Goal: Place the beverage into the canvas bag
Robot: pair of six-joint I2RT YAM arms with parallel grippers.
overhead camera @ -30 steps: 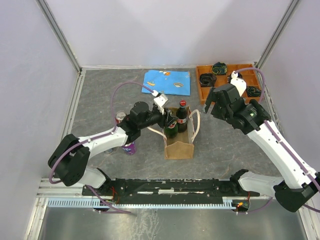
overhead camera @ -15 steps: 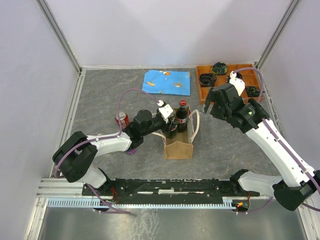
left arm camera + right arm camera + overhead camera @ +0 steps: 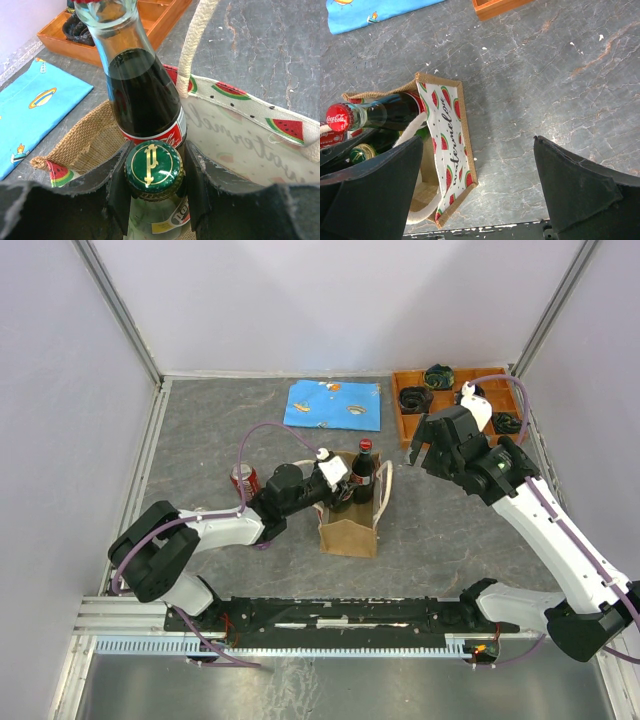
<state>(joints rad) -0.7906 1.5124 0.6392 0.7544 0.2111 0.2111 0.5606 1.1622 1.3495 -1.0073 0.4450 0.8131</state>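
Observation:
The canvas bag (image 3: 352, 525) stands upright mid-table, tan burlap with white rope handles and a watermelon-print panel (image 3: 447, 135). A cola bottle (image 3: 364, 462) with a red cap stands inside it. My left gripper (image 3: 341, 486) is shut on the neck of a green glass bottle (image 3: 152, 167) with a green cap. It holds the bottle inside the bag's mouth (image 3: 90, 140), touching the cola bottle (image 3: 145, 95). The green bottle's base is hidden. My right gripper (image 3: 420, 448) is open and empty, hovering above the table right of the bag (image 3: 477, 142).
A red can (image 3: 243, 478) stands left of the bag beside my left arm. A blue printed cloth (image 3: 335, 405) lies behind the bag. An orange wooden tray (image 3: 404, 430) with dark items sits at the back right, under my right arm.
My left gripper has barely moved, still holding the green bottle in the bag beside the cola bottle. The bag has shifted slightly left. The right arm has not moved.

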